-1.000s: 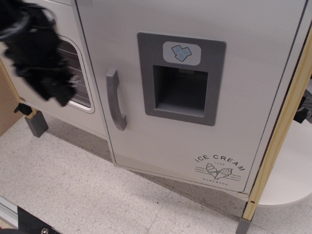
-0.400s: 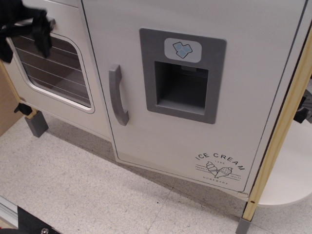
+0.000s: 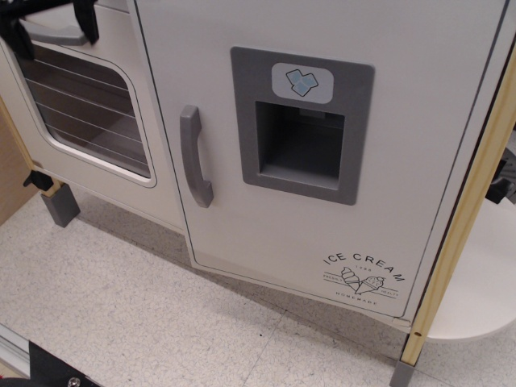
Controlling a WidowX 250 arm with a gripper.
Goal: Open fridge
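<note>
At top left the gripper [image 3: 50, 20] sits by the oven door [image 3: 81, 105] — jaw state unreadable. The fridge [image 3: 322, 145] fills the centre, its handle [image 3: 194, 156] unheld — the door looks slightly ajar, mostly left to open.

The hand [image 3: 50, 20] is barely in shot, just black bits poking in at the top left corner, right over the oven door's [image 3: 81, 105] grey handle [image 3: 56, 35]. Can't tell if it's clamped or spread. Off to its right and lower sits the fridge [image 3: 322, 137], with its curved grey handle [image 3: 195, 156] well apart from the hand. Further right is the ice-dispenser panel [image 3: 302, 122], and the ICE CREAM logo [image 3: 363, 278] is way down from there.
</note>
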